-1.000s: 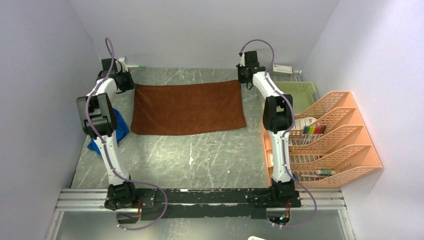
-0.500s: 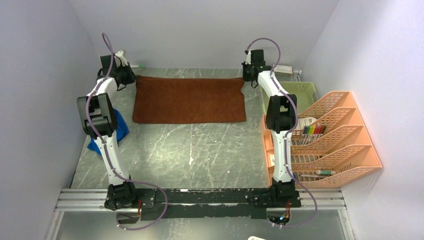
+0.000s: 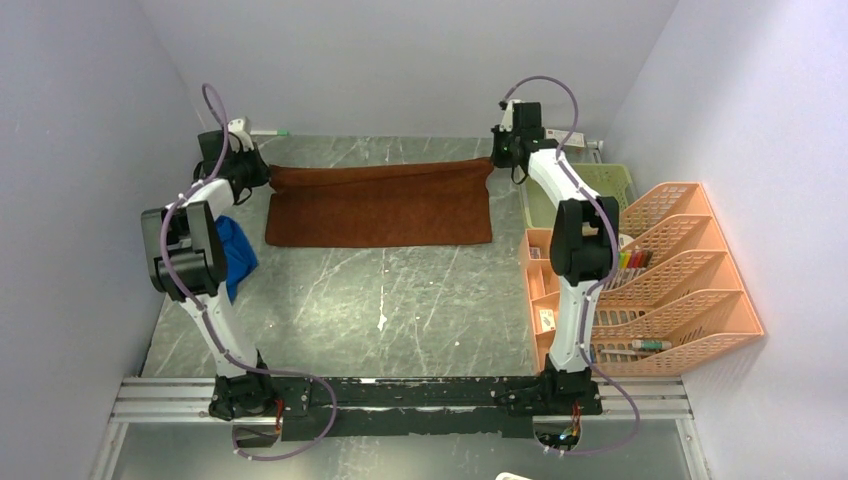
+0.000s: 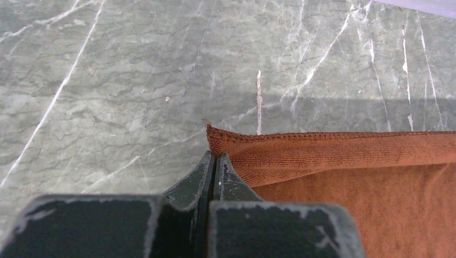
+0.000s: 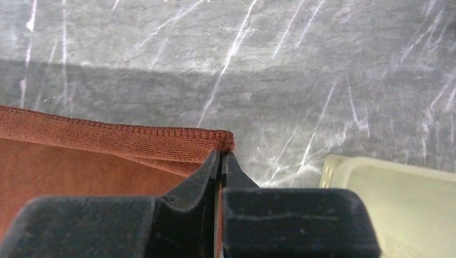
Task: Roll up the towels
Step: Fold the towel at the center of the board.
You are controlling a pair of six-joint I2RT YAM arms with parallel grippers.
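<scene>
The rust-brown towel (image 3: 380, 205) lies spread at the far middle of the table, its far edge lifted into a low ridge. My left gripper (image 3: 262, 172) is shut on the towel's far left corner (image 4: 216, 141). My right gripper (image 3: 494, 160) is shut on the far right corner (image 5: 225, 141). In both wrist views the black jaws meet with brown cloth pinched at their tips. The royal blue towel (image 3: 234, 252) lies crumpled at the left, partly hidden behind the left arm.
A pale green basket (image 3: 588, 188) stands at the far right, its rim also showing in the right wrist view (image 5: 344, 172). An orange file rack (image 3: 665, 280) with pens fills the right side. Walls close in on the left, far and right sides.
Both grippers have moved up, and the towel's far edge has risen off the table between them. The towel's near edge stays flat.
</scene>
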